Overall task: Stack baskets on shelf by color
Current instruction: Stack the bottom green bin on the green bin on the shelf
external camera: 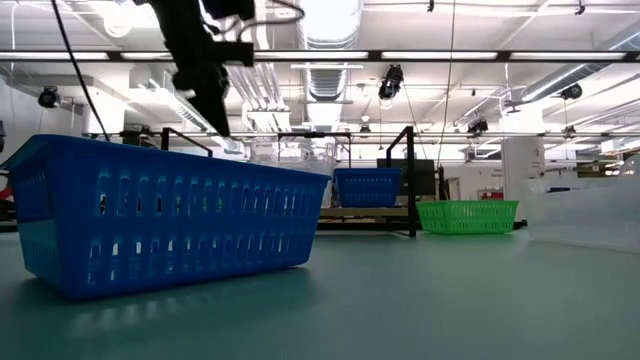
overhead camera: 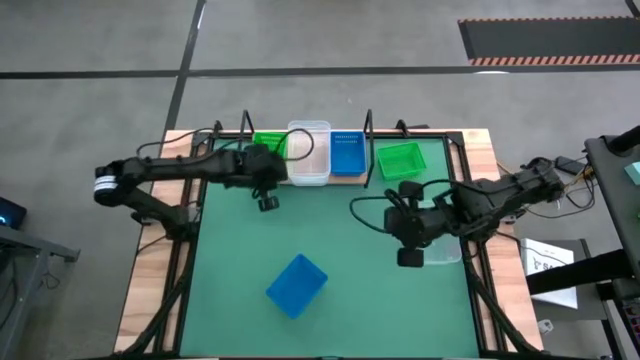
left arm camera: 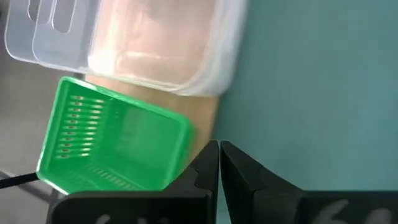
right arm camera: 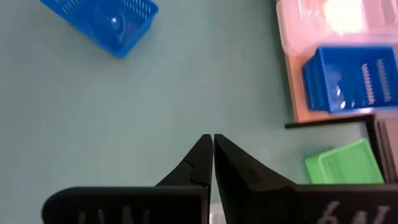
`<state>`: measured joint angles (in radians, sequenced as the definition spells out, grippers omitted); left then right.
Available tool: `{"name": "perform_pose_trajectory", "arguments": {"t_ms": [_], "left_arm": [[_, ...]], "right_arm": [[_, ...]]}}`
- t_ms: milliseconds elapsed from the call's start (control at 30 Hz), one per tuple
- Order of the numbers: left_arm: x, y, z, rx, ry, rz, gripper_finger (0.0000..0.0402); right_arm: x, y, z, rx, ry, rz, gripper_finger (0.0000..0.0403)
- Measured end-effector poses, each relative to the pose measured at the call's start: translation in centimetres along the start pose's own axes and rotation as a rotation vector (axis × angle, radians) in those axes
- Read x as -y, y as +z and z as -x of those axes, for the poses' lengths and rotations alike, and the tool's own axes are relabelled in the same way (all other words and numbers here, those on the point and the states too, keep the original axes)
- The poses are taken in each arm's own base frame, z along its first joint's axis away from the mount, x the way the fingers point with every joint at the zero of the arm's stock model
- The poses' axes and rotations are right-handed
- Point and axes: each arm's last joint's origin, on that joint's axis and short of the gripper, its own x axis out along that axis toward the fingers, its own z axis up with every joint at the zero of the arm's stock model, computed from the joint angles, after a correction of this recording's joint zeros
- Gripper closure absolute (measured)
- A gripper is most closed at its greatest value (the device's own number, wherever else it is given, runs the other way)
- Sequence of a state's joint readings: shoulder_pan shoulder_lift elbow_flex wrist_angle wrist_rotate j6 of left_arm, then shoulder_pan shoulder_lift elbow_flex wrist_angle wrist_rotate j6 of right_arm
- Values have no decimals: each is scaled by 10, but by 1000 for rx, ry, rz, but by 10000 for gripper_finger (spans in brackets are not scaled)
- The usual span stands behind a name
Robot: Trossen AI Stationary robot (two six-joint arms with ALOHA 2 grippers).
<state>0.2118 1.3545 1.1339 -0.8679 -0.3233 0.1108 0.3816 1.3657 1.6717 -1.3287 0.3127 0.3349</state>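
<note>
Baskets number five by our count in the high view: two green, two blue, and a clear stack whose layers we cannot separate.

Our left claw hangs over the green mat just in front of the shelf, its fingers pressed together with only a thin slit between them in the left wrist view, pinching nothing. Just beyond it, a green basket sits at the shelf's left end, partly hidden under the left arm. Beside that stands the clear stack, which juts out past the shelf's front edge. A blue basket fills the right end, inside the black wire upright.

Our right claw hovers over the right side of the mat, fingers likewise closed and holding nothing. A pale, see-through shape lies just beside it at the mat's right edge, and we cannot tell from above whether it is another basket. The second green basket rests on the mat outside the shelf's right upright, well beyond this claw. The second blue basket lies tilted on the mat near the front, well apart from both claws and roughly between them; in the low view it fills the foreground and blocks most of the shelf's left half.
</note>
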Motion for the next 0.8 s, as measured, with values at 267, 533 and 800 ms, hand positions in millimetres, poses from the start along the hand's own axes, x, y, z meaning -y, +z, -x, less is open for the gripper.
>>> {"name": "perform_pose_trajectory", "arguments": {"t_ms": [267, 533, 800], "left_arm": [[-23, 0, -38, -111, 46, -27, 402], [-36, -1, -52, -125, 66, -51, 402], [-38, 0, -58, -101, 12, -40, 402]], "right_arm": [[-13, -28, -6, -42, 11, -40, 394], [-30, -35, -5, -12, -3, -26, 394], [-42, -37, -8, -16, 5, -11, 394]]}}
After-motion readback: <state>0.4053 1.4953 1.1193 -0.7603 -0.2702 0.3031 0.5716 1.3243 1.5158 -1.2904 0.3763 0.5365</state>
